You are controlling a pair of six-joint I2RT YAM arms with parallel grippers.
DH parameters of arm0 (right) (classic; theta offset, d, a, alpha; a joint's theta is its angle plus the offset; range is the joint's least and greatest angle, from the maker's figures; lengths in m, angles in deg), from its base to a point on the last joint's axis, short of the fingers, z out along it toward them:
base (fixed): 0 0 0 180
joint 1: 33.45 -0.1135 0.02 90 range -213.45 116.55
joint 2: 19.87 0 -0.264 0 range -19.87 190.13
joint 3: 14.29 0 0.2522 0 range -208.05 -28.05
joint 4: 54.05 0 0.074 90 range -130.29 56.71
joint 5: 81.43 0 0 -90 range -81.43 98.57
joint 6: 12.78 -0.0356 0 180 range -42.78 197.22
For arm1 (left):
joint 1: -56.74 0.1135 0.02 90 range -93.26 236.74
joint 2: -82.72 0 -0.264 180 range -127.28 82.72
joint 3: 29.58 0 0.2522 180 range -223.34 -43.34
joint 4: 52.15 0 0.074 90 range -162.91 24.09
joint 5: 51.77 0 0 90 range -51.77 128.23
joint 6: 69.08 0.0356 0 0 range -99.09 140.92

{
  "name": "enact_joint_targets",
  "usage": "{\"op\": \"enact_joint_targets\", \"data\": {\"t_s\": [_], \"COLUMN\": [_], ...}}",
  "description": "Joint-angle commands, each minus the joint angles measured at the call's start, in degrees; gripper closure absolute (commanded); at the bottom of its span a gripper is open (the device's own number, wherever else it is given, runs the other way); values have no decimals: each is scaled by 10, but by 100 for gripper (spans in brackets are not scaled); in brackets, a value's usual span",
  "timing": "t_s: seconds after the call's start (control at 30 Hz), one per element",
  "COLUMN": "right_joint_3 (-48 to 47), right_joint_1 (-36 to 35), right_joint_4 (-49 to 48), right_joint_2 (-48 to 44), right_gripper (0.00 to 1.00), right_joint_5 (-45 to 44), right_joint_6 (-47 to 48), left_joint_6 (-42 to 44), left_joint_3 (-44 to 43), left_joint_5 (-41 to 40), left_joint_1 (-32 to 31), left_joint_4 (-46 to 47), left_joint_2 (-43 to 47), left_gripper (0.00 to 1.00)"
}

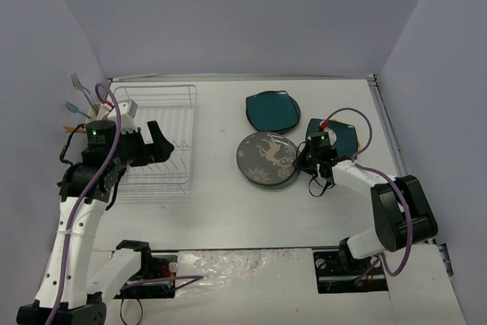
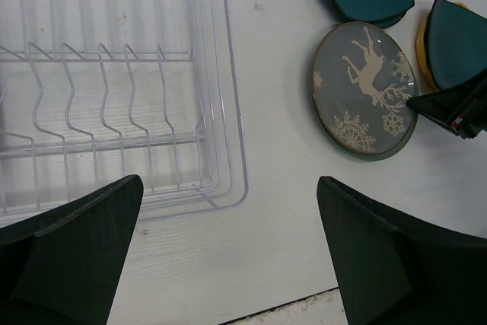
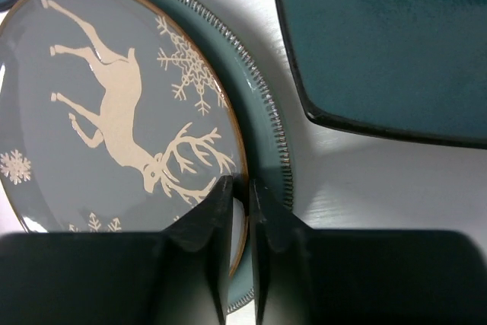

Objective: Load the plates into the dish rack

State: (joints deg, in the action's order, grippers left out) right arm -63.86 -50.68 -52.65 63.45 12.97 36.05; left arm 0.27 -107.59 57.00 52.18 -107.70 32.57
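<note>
Right wrist: right jaws pinch reindeer plate (image 3: 114, 112) rim; left wrist: left jaws spread, empty.

Robot lab test booth.
Plain grey panels (image 1: 228, 13) box in a white surface (image 1: 228, 211); left arm (image 1: 72, 226) and right arm (image 1: 396, 218) are bolted along the frame's bottom edge.

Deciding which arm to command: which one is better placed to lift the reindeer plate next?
Right. The right gripper has its fingers nearly closed on the rim of the reindeer plate. The left gripper hangs open above the dish rack, apart from every plate.
</note>
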Motion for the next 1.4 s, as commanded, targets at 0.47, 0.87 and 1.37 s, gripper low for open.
{"op": "enact_joint_targets", "data": {"t_s": [0.47,0.87,1.37], "right_joint_3": [21,108,142], "right_joint_1": [1,52,76], "right_joint_4": [119,121,86], "right_joint_2": [-191,-274,-293], "right_gripper": [100,100,41], "right_joint_5": [-35,6,43], "right_joint_6": [-22,-42,-36], "left_joint_6": [-15,-13,-11], "left_joint_3": [-19,-21,-18], "left_joint_5": [14,18,14], "left_joint_1": [-12,-15,-18], "left_joint_4": [36,36,28], "left_joint_2": [-7,-12,-13], "left_gripper": [3,3,3]}}
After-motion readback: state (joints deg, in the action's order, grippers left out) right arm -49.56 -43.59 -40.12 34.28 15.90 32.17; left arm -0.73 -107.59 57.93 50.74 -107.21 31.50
